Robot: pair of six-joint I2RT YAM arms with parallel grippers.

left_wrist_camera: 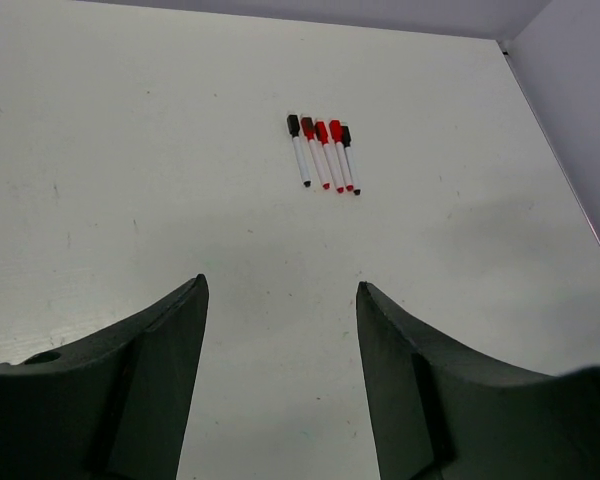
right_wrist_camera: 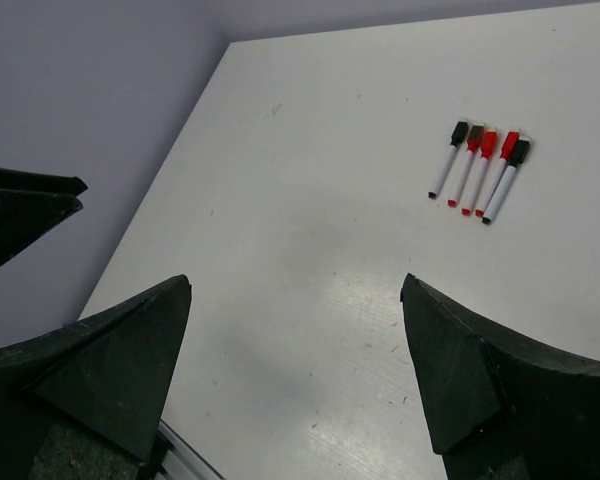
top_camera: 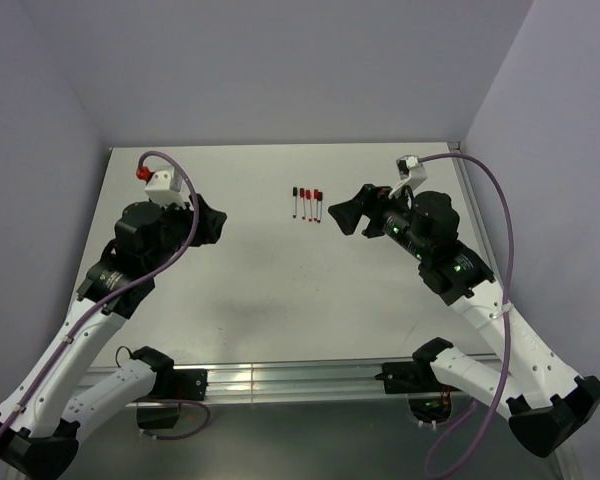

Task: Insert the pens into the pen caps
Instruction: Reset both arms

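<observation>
Several white-barrelled pens (top_camera: 307, 205) lie side by side in a short row at the table's middle back. Each has a cap (top_camera: 318, 194), red or black, at its far end and a small coloured tip at its near end. The same row of pens (left_wrist_camera: 323, 155) sits ahead of my left gripper (left_wrist_camera: 281, 282), which is open with bare table between its fingers. In the right wrist view the pens (right_wrist_camera: 477, 172) lie to the upper right of my right gripper (right_wrist_camera: 296, 278), wide open and holding nothing. From above, the left gripper (top_camera: 218, 222) and right gripper (top_camera: 338, 218) flank the row.
The white table (top_camera: 260, 290) is boxed in by purple-grey walls at the back and sides. An aluminium rail (top_camera: 290, 380) runs along its near edge. Purple cables (top_camera: 500, 215) loop over both arms. A dark arm part (right_wrist_camera: 20, 205) shows at the right wrist view's left edge.
</observation>
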